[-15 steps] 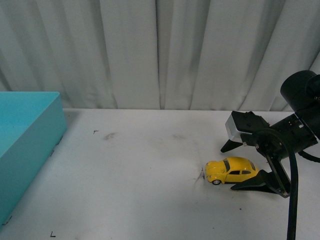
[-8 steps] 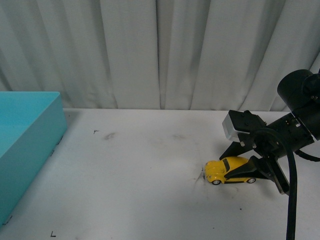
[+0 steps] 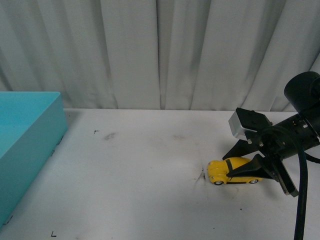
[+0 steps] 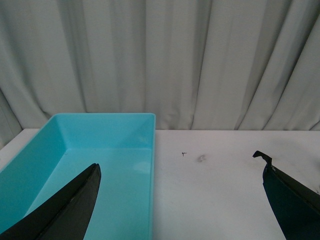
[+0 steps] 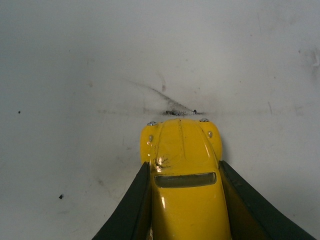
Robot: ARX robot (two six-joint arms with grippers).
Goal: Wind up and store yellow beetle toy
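The step in hand is, I judge, the gripping of the yellow toy car for the wind-up; storing it is not yet begun. The car stands on its wheels on the white table, well apart from the blue box, on the far side of the table from it, and its nose points toward the box.

The right claw is narrow and holds the car: in the right wrist view the two dark fingers lie against both sides of the body, behind the windscreen. The right arm comes in low from the side away from the box, its wrist tilted down toward the table.

The next move calls for a firm hold and probably a pull of the car backward, away from the box, with the wheels pressed on the table so the spring can load. A loose grip may let the car slide out.

The left claw is wide and holds nothing; it is held level, back in front of the box and the table.
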